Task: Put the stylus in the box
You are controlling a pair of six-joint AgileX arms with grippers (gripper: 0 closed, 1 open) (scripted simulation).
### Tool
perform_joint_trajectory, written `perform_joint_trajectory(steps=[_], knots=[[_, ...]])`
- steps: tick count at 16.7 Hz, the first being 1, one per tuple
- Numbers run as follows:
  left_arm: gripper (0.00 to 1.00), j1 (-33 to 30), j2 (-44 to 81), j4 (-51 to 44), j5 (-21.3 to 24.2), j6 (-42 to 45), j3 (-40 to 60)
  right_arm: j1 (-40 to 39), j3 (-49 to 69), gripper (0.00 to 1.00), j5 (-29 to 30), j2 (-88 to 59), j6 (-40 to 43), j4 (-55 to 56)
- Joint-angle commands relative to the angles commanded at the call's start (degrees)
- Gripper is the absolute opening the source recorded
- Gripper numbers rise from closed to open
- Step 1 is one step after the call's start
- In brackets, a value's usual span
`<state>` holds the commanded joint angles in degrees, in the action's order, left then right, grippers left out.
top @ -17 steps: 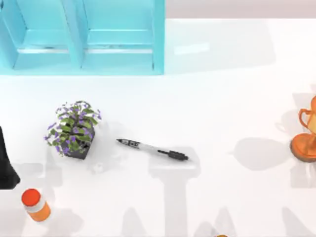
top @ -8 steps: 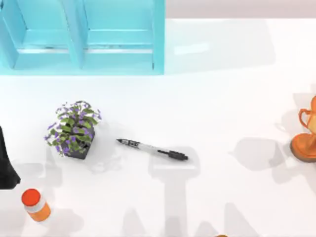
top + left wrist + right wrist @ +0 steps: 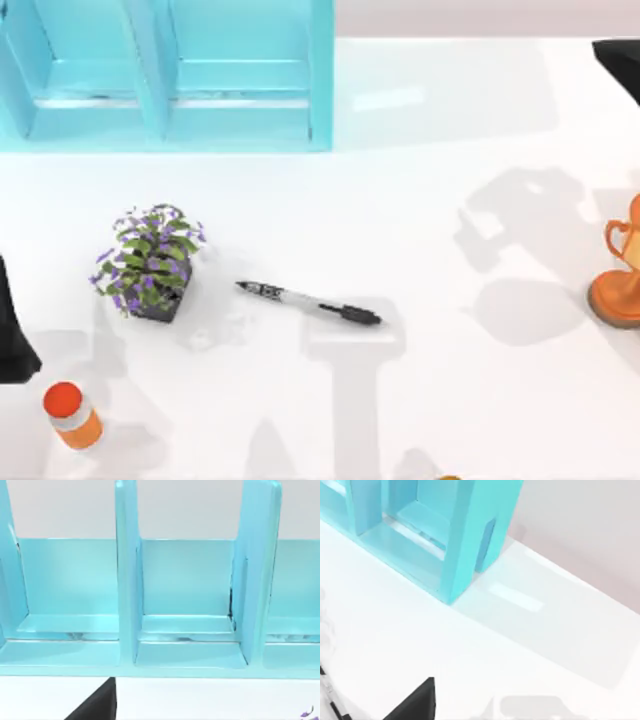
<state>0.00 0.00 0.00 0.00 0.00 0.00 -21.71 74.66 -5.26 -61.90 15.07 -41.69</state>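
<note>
The large light turquoise thick-walled box (image 3: 170, 75) is sitting at the bench's (image 3: 420, 200) far left, its 3 visible compartments looking empty. The slim white-and-black stylus (image 3: 308, 302) is lying mid-bench, long axis left-right, roughly between both arms; I cannot tell either gripper's state.

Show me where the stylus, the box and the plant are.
stylus (image 3: 308, 302): top view, middle of its white barrel.
box (image 3: 321, 80): top view, its right wall.
plant (image 3: 150, 260): top view, middle of the foliage.
</note>
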Motion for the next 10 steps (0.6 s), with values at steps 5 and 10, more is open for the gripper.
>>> perform_joint_trajectory(steps=[5,10], knots=[[1.0,0.0,0.0,0.0,0.0,0.0,0.0,-6.93,35.91,1.0,-1.52,-28.88,5.77,-15.1],[1.0,0.0,0.0,0.0,0.0,0.0,0.0,-12.43,65.54,1.0,-2.36,-58.33,10.99,-31.57]])
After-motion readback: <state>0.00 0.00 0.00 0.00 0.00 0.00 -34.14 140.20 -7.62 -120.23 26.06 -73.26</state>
